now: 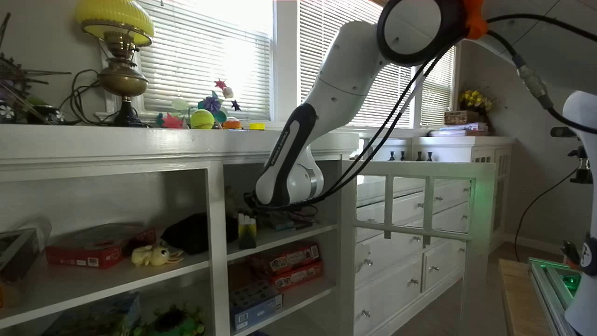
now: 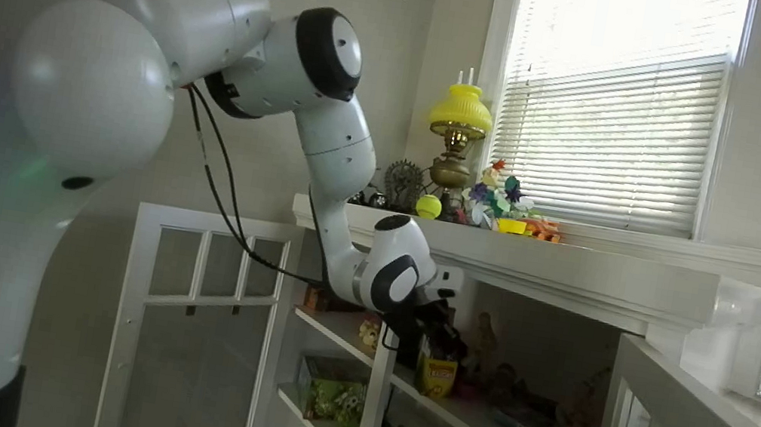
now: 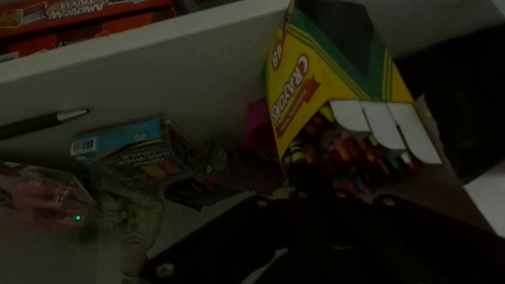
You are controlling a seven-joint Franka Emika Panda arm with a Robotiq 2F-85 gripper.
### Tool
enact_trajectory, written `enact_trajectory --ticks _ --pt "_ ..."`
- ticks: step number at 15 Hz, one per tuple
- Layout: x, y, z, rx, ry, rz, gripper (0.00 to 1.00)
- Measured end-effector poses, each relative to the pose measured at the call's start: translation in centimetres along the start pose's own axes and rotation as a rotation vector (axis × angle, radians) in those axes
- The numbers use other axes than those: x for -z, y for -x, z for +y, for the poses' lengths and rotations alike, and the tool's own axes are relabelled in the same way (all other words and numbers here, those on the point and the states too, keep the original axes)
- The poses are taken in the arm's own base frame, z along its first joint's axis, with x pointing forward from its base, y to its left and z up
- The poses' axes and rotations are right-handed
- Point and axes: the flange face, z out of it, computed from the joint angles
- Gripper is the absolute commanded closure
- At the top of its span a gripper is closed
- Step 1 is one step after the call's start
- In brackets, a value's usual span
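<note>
A yellow and green crayon box (image 3: 294, 90) stands upright with its lid open on the cabinet's middle shelf; the crayon box (image 1: 247, 235) (image 2: 436, 377) shows in both exterior views. In the wrist view several crayons (image 3: 347, 152) fill it, beside white inner flaps (image 3: 382, 118). My gripper (image 3: 305, 173) reaches down at the mouth of the box, its dark fingers together. A yellow-green crayon with black stripes (image 3: 298, 153) runs straight into the fingertips, which are shut on its end. Deep shadow hides the exact contact. My gripper (image 2: 441, 338) is mostly hidden behind the wrist in an exterior view.
A pink cup (image 3: 256, 128), a sidewalk chalk box (image 3: 130, 146), a pen (image 3: 43, 122) and a figurine (image 3: 138, 213) lie nearby on the shelf. A black bag (image 1: 189, 233) sits past the divider post (image 1: 215, 252). The countertop edge (image 1: 140, 144) overhangs; a glazed door (image 1: 480, 242) stands open.
</note>
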Motion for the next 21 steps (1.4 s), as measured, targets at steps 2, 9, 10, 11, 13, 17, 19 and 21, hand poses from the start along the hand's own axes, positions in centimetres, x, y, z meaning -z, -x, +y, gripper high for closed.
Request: enact_trajectory --ticks 2,9,10,11,13,17,19,21 --pt "0.3 -0.4 -0.3 0.009 -0.001 0.011 0.99" --pt "1.7 -1.2 -1.9 0.062 0.0 0.055 0.99" --pt "1.9 -1.0 -2.3 0.074 -0.001 0.059 0.99" --pt "2.2 -0.9 -2.8 0.087 -0.002 0.064 0.99" --pt "3.0 -0.8 -4.1 0.111 -0.008 0.077 0.99" --pt "4.8 -0.2 -5.8 0.139 0.001 0.107 0.99" --pt "5.7 0.4 -6.3 0.145 0.011 0.119 0.99" --pt "6.5 1.2 -6.8 0.147 0.02 0.127 0.99"
